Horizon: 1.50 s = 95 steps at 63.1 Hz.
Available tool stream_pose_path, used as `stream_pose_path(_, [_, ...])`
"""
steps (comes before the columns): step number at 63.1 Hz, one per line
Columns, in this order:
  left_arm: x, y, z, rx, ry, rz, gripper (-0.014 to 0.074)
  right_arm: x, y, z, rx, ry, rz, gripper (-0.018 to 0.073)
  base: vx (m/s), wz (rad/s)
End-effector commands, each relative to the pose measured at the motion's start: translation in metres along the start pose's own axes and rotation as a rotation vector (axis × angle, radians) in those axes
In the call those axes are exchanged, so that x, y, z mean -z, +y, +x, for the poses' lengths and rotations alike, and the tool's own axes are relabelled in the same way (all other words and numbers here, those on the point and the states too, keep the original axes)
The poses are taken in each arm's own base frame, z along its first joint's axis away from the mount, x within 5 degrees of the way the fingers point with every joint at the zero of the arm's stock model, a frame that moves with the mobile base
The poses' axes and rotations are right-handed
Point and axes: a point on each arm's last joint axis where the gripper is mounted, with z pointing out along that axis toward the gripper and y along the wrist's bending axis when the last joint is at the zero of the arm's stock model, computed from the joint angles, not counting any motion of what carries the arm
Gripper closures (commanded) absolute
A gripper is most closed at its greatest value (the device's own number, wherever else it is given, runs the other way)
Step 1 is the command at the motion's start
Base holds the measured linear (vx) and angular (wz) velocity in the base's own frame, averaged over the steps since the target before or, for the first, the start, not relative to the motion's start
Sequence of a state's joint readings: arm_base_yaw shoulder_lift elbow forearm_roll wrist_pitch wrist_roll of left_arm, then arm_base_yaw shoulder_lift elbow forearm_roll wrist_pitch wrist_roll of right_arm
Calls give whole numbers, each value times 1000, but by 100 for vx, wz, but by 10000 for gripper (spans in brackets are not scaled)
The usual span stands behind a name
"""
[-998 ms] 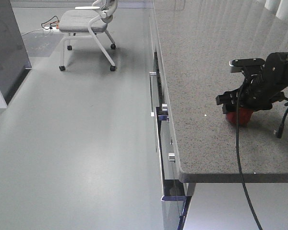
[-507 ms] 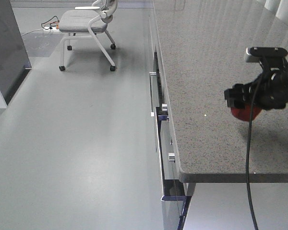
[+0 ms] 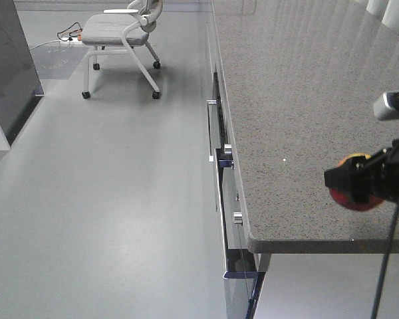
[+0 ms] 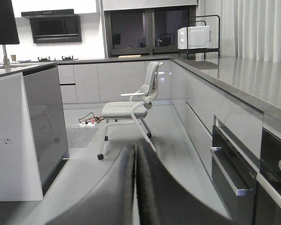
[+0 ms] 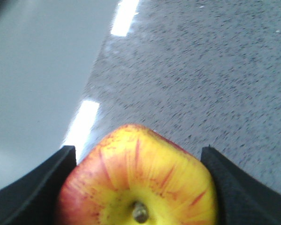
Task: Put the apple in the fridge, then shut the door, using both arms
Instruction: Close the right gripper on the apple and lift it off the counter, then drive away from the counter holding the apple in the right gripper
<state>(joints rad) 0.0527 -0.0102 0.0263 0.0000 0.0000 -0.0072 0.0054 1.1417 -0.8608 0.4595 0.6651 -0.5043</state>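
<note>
holding the apple (image 5: 136,180) pinched between its two black fingers (image 5: 33,190), one on each side of the fruit, the right gripper (image 3: 356,183) hangs at the near right of the front view, over the near edge of the speckled grey worktop (image 3: 286,100). the apple looks lifted clear of the stone rather than resting on it. its stem and yellow crown face back toward the wrist camera, so its stem axis runs along the gripper's reach and the fingers squeeze across its width. the left gripper (image 4: 135,159) carries nothing; its fingers appear pressed together, with only a thin line between them, and it points across the pale floor (image 3: 120,199) toward a far office chair (image 4: 131,110). no view shows the fridge or its door, so which way they lie from the apple cannot be told. the right arm alone has the fruit, so carrying it in likely falls to that arm, leaving the left free for the door.
</note>
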Motion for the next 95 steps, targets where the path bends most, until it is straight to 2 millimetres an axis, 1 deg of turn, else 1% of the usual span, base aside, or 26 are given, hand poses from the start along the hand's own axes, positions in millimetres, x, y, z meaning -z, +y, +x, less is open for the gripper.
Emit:
stream_pose_path(1, [1,0,-1,10,-71,4,603,24,10,-1,28,-97,-21,190,0,0])
stream_pose_path(10, [1,0,-1,10,-71,4,603,46,23,16,60,-107,-71,190,0,0])
stream_pose_path(33, [1,0,-1,10,-71,4,603,90,58,55,121,-232,-257,190,0,0])
stream_pose_path(51, [1,0,-1,10,-71,4,603,114,83,78,236,-236,-411,190,0,0])
stream_pose_path(61, [1,0,-1,10,-71,4,603,129,91,92,267,-245,-458,190,0,0])
stream_pose_path(75, [1,0,-1,10,-71,4,603,148,97,109,291,-276,-481,190,0,0])
stream_pose_path(83, [1,0,-1,10,-71,4,603,154,98,114,305,-301,-478,190,0,0])
stream_pose_path(95, [1,0,-1,10,-71,4,603,155,98,115,309,-303,-479,190,0,0])
